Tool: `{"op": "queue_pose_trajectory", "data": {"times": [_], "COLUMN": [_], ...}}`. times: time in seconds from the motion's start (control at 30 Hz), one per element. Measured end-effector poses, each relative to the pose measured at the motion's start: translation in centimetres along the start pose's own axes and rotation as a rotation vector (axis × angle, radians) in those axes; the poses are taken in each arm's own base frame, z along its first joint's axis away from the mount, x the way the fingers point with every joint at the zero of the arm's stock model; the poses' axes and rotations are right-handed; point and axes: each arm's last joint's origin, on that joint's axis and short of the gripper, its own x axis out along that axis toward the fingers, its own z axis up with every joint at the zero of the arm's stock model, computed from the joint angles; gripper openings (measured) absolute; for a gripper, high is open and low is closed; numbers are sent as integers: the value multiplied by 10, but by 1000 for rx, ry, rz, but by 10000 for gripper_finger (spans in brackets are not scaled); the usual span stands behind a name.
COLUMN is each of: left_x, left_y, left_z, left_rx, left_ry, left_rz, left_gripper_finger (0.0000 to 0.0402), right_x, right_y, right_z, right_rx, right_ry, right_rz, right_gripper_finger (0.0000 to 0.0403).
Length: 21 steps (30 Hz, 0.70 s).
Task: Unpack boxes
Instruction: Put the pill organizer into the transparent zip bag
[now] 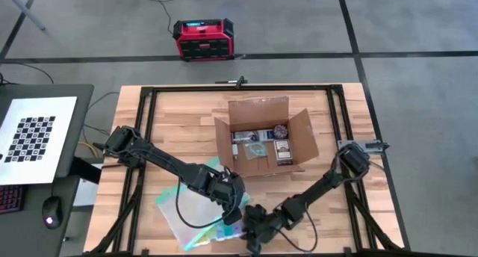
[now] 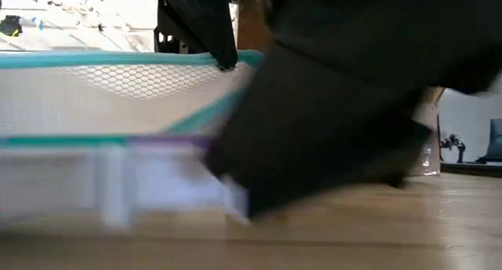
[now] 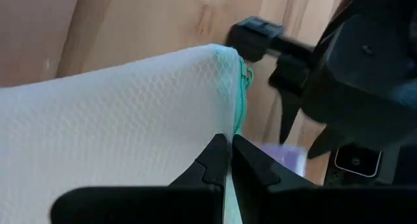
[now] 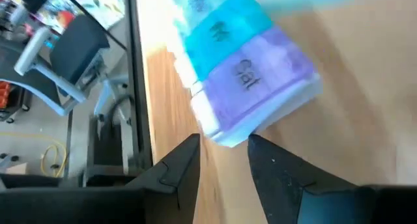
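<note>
- Box [image 1: 265, 137] is seen toward the far middle of the wooden surface [image 1: 183, 122], its four flaps spread open and small packaged items lying inside it.
- At the near edge of the surface, a mesh pouch [image 1: 196, 205] with teal edging is laid flat, close beside the box and to its near left.
- A pill organiser [image 4: 244, 68] with a blue and a purple compartment is found at the pouch's near corner; in the right wrist view the purple lid is marked "Sat".
- The left tool [image 1: 233, 214] is brought over the pouch's near right corner; in the left wrist view its fingers [image 3: 215, 160] are pressed together on the pouch's teal seam [image 3: 240, 100], with white mesh gathered between them.
- The right tool [image 1: 252, 228] is placed just beside the left one at the near edge; its fingers [image 4: 179, 162] are held apart, and the organiser's purple end is framed just beyond their tips, not touched so far as can be told.
- In the low view the pouch's mesh and teal edge are seen lifted above the surface, with a dark arm body filling most of the right side.
- Beyond the surface, on the grey floor, a red and black case [image 1: 203, 39] is set.
- A checkerboard sheet [image 1: 33, 130] is laid on a side desk to the left.
</note>
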Motion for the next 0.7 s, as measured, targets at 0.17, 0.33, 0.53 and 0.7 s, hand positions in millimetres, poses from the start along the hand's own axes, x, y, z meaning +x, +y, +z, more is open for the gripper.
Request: {"op": "queue_pose_trajectory", "data": {"times": [0.17,0.33,0.53,0.7], "left_x": [0,8,10,10], "left_y": [0,6,7,7], "left_z": [0,-6,-8,-9], "left_rx": [15,27,27,26], "left_ry": [-1,10,17,30], "left_rz": [0,16,-4,-11], "left_gripper_finger": [0,0,0,0], "right_x": [2,3,4,-1], "right_y": [-6,-7,-14,-11], "right_z": [11,15,23,28], "right_rx": [-59,-90,-130,-106], "right_ry": [-43,-54,-102,-78], "right_rz": [-10,-11,-60,-25], "right_gripper_finger": [123,123,123,123]}}
